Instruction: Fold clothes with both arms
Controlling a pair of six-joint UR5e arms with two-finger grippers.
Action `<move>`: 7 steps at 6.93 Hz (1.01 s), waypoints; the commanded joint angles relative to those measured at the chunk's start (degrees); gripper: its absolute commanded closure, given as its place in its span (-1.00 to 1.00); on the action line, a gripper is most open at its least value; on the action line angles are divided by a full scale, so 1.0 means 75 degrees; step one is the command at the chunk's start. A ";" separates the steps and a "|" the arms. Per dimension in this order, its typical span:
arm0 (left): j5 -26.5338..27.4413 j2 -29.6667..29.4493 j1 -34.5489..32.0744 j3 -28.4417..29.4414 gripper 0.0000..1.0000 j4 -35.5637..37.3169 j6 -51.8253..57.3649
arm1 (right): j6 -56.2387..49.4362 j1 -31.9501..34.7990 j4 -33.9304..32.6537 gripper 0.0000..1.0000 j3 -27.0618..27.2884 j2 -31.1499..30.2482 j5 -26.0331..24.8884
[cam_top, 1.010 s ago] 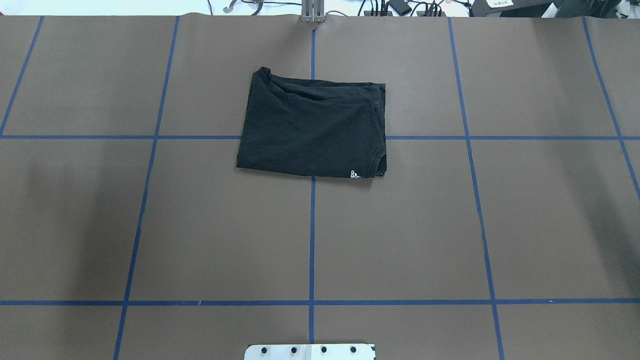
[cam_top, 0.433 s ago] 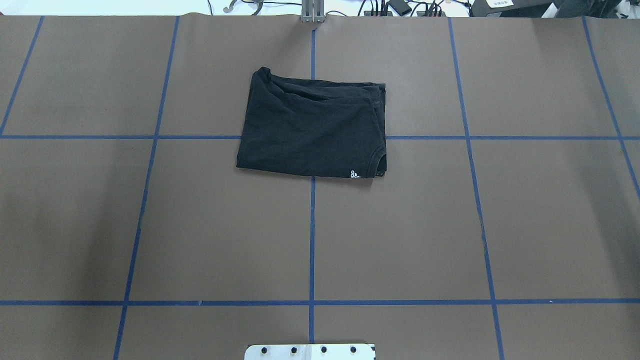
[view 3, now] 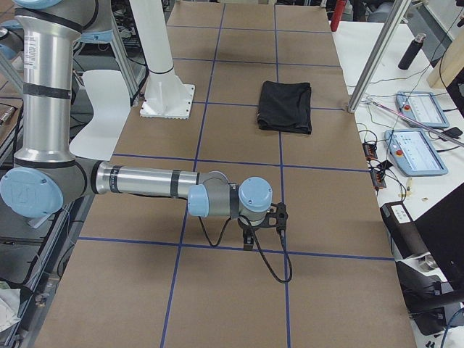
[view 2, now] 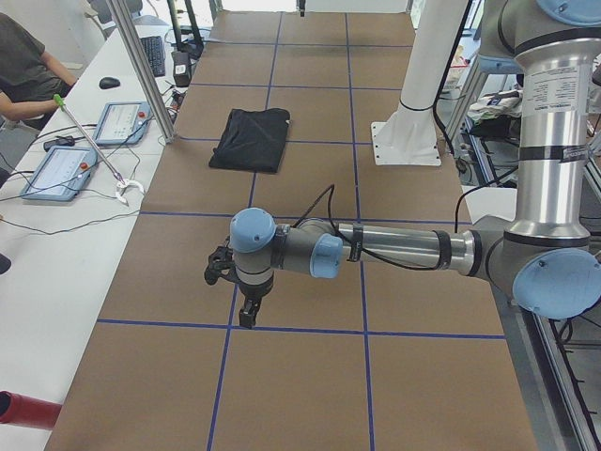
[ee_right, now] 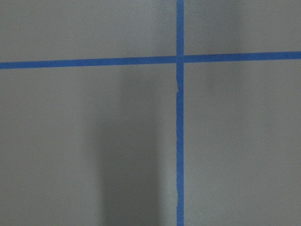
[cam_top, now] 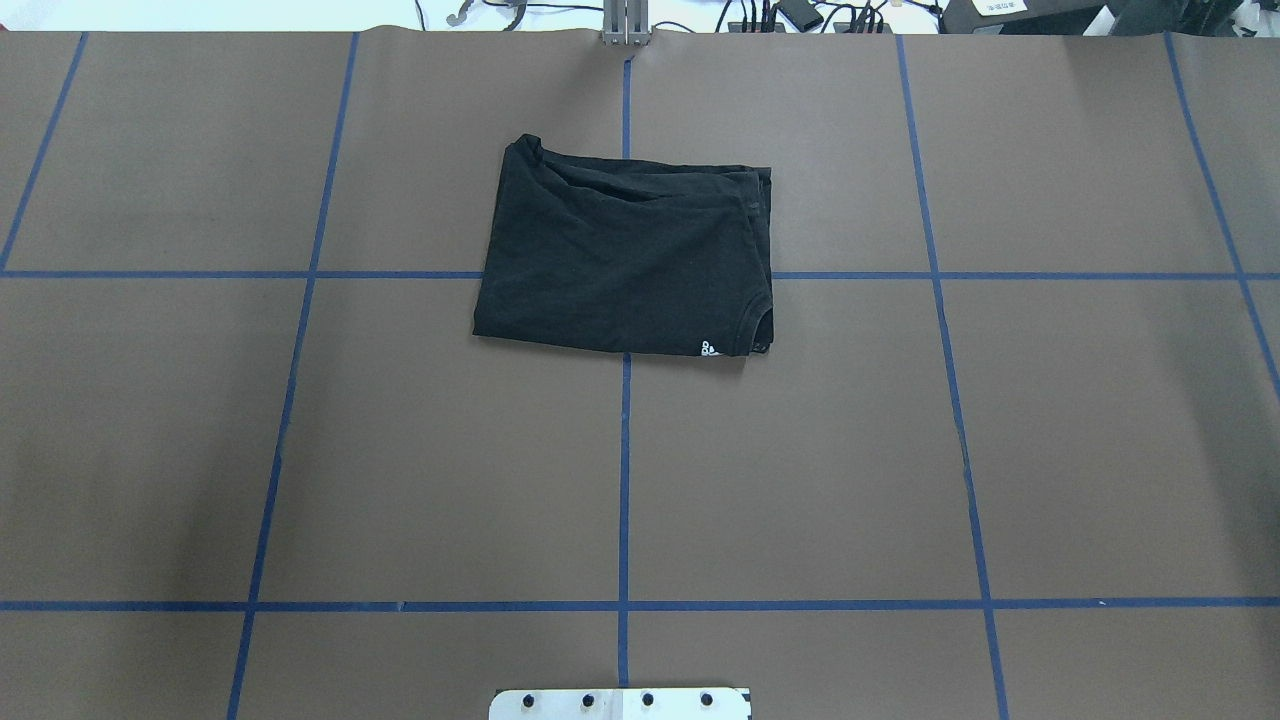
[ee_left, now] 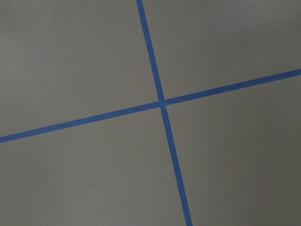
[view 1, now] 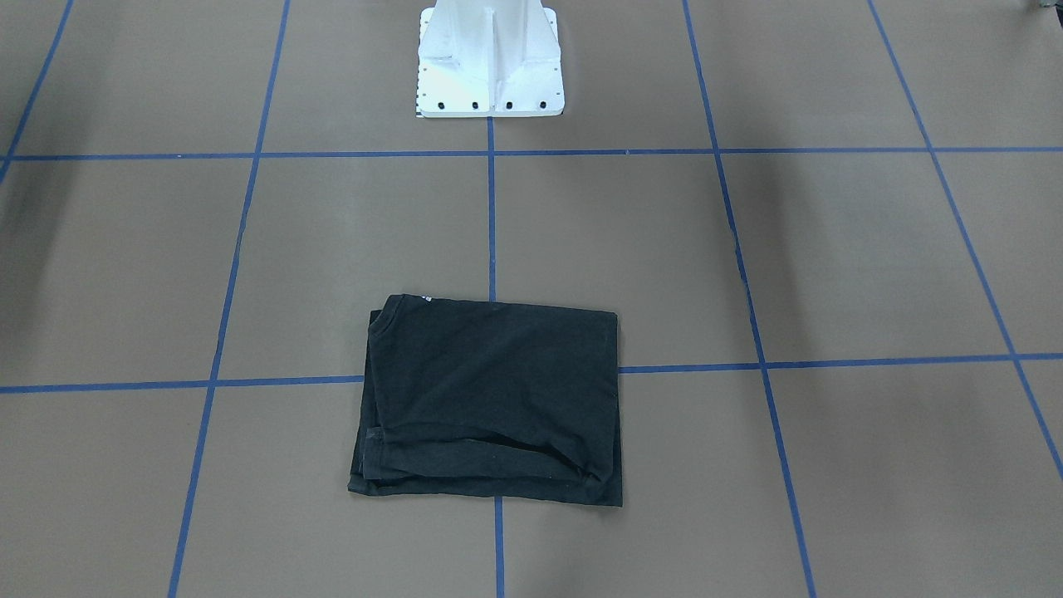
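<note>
Hovering well apart from the shirt (cam_top: 625, 260), we are hanging left claw (view 2: 246, 317) and right claw (view 3: 248, 243) over the brown table (cam_top: 800, 450); both are open.

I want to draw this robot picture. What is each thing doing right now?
T-shirt, folded into a rectangle, lying flat on the table, untouched.
Left hand, above the table, away from the T-shirt; open.
Right hand, above the table, away from the T-shirt; open.
</note>
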 commanded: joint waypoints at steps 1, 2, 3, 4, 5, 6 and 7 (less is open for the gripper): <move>-0.0023 -0.0035 0.0017 0.0036 -1.00 0.0080 -0.0038 | -0.0001 0.0174 0.0054 -0.99 -0.0001 -0.0222 0.0004; -0.0012 -0.0011 0.0017 0.0037 -1.00 0.0057 -0.0049 | -0.0059 0.0384 0.0077 -0.99 0.0080 -0.0386 0.0004; -0.0012 0.0000 0.0017 0.0037 -1.00 0.0045 -0.0050 | -0.0175 0.0653 0.0054 -0.99 0.0267 -0.0538 0.0004; -0.0012 -0.0023 0.0017 0.0013 -1.00 0.0057 -0.0061 | -0.0176 0.0795 -0.0039 -0.99 0.0559 -0.0749 0.0004; 0.0000 -0.0046 0.0017 0.0013 -1.00 0.0057 -0.0061 | -0.0176 0.0785 -0.0295 -0.99 0.0875 -0.0878 -0.0007; 0.0000 -0.0058 0.0006 0.0001 -1.00 0.0057 -0.0061 | -0.0176 0.0773 -0.0982 -0.99 0.1342 -0.0822 -0.0089; 0.0000 -0.0058 -0.0006 -0.0010 -1.00 0.0057 -0.0073 | -0.0153 0.0564 -0.1604 -0.99 0.1823 -0.0786 -0.0206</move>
